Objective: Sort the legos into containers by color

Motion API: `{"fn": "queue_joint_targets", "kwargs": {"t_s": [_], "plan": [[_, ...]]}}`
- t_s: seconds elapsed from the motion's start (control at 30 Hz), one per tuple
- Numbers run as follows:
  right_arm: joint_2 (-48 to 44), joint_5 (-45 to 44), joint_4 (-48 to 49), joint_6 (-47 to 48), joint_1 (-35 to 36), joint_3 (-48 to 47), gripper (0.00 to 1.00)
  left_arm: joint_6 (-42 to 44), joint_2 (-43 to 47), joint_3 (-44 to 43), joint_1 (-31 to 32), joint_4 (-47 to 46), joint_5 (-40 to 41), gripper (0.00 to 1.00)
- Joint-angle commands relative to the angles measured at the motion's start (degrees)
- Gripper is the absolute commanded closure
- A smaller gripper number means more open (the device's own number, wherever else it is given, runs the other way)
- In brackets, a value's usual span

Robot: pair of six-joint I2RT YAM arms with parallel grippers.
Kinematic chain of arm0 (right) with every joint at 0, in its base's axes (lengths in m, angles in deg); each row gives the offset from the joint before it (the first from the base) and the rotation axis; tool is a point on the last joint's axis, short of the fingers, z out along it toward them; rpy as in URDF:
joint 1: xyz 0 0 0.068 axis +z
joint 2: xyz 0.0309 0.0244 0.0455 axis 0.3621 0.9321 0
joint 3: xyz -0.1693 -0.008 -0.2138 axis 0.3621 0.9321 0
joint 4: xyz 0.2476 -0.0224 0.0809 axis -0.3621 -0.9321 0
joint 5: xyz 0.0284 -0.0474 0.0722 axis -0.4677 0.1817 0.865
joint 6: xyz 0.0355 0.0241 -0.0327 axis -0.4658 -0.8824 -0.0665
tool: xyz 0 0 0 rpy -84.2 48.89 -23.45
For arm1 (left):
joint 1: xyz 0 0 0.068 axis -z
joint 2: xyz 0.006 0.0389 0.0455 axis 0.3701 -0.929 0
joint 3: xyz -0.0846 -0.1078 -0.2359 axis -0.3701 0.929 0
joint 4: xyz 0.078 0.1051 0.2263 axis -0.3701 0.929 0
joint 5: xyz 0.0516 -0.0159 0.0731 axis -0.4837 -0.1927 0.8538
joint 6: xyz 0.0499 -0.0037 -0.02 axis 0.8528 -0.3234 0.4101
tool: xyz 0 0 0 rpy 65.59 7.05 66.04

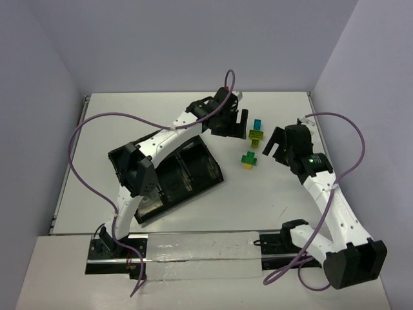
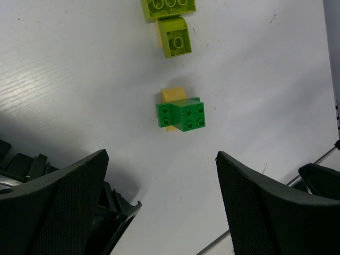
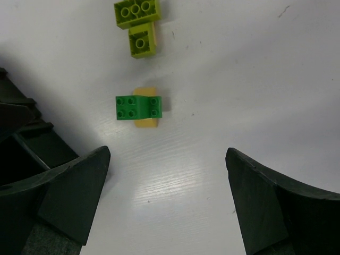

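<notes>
A green lego (image 1: 248,157) sits on a yellow one (image 1: 248,165) on the white table, right of the black tray (image 1: 197,171). Behind them lie a lime-yellow lego (image 1: 256,135) and a light blue one (image 1: 258,123). My left gripper (image 1: 230,121) hangs open and empty past the tray's far right corner. In its wrist view (image 2: 162,159) the green lego (image 2: 180,114) is ahead and lime pieces (image 2: 177,38) are beyond it. My right gripper (image 1: 276,147) is open and empty right of the legos. Its wrist view (image 3: 168,154) shows the green lego (image 3: 138,108) ahead on the yellow one (image 3: 146,122).
The left arm stretches across the tray and hides much of it. A tray corner (image 2: 114,210) shows by my left finger, and the tray's edge (image 3: 21,138) lies left of my right gripper. Purple cables loop over the table on both sides.
</notes>
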Motion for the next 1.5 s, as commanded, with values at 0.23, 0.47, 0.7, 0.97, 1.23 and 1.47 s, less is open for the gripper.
{"fn": "queue_joint_targets", "kwargs": {"t_s": [0.23,0.47,0.7,0.97,1.23,1.47], "plan": [[21.48,1.34,4.86,2.05,-0.24,-11.32,0.38,1.99,7.48,1.57,-6.62,0.66,1.11,0.08],[41.43,0.95,3.61,5.8,-0.33,-23.18,0.23,3.8,10.26,2.86,-8.69,2.22,2.62,0.07],[53.35,2.88,3.35,7.49,-0.33,-29.1,0.21,4.37,9.71,2.09,-9.17,3.55,2.46,0.06],[58.2,3.7,5.07,7.15,-0.33,-31.43,0.29,4.74,7.82,0.06,-9.46,4.29,1.23,0.06],[59.59,3.61,6.99,7.49,-0.33,-32.25,0.54,5.34,7.58,-0.35,-9.89,4.33,1.05,0.06],[50.75,10.76,6.36,8.74,-0.33,-29.44,0.94,5.82,9.27,0.78,-11.93,4.09,2.23,0.05]]}}
